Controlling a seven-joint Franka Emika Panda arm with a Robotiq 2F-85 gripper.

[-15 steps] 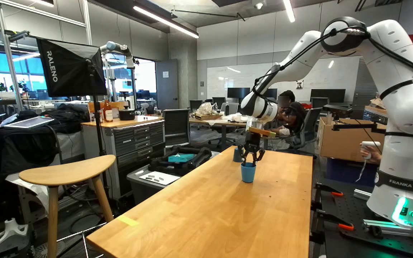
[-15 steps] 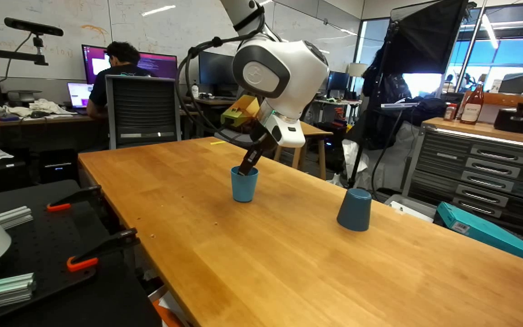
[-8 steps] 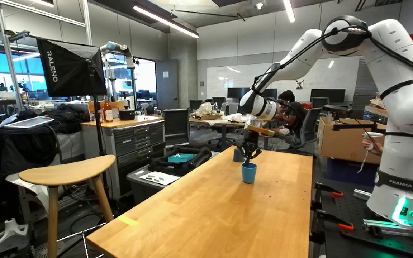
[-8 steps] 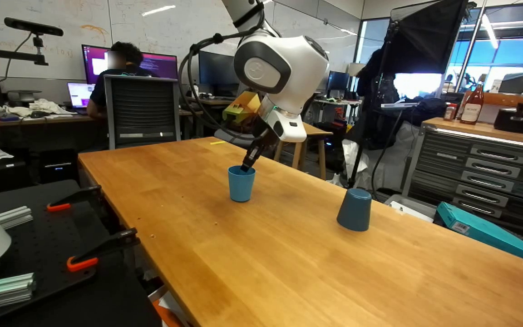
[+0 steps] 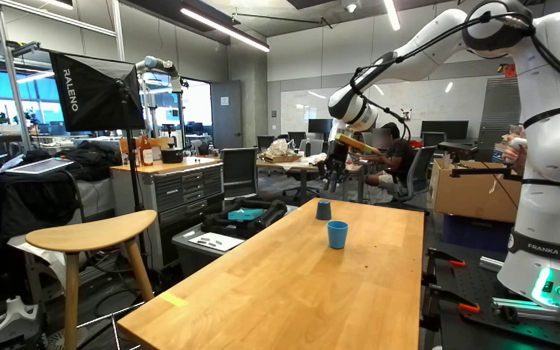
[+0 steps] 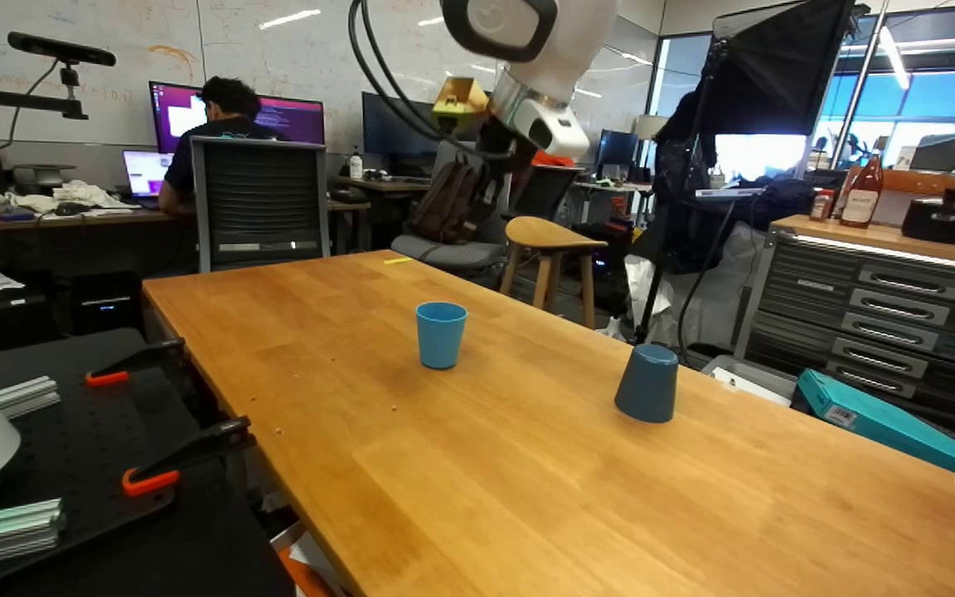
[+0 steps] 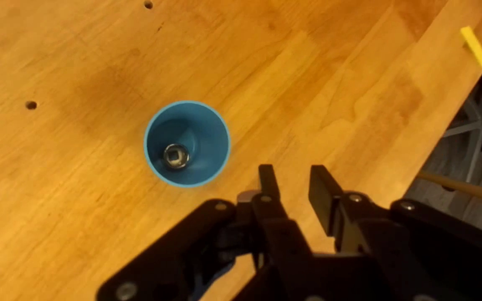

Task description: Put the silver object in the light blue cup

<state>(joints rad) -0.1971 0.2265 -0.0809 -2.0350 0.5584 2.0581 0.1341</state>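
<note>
The light blue cup (image 5: 337, 235) stands upright on the wooden table, and it also shows in an exterior view (image 6: 441, 335) and the wrist view (image 7: 211, 154). The silver object (image 7: 176, 156), a small shiny round piece with a square hole, lies inside at the cup's bottom. The cup wall hides it in both exterior views. My gripper (image 7: 292, 184) is partly open with nothing between its fingers. It hangs well above the table, apart from the cup, and shows raised in an exterior view (image 5: 332, 182).
A darker blue cup (image 6: 647, 385) stands upside down on the table (image 6: 477, 481), near its long edge; it also shows in an exterior view (image 5: 323, 210). A yellow tape strip (image 5: 173, 299) marks the table. A wooden stool (image 5: 95, 232) stands beside it. Clamps (image 6: 154, 481) sit along the robot-side edge.
My gripper had its fingertips inside the light blue cup; it has since risen out, high above it. The cup shifted slightly early on and has stayed still since. The darker cup has not moved.
</note>
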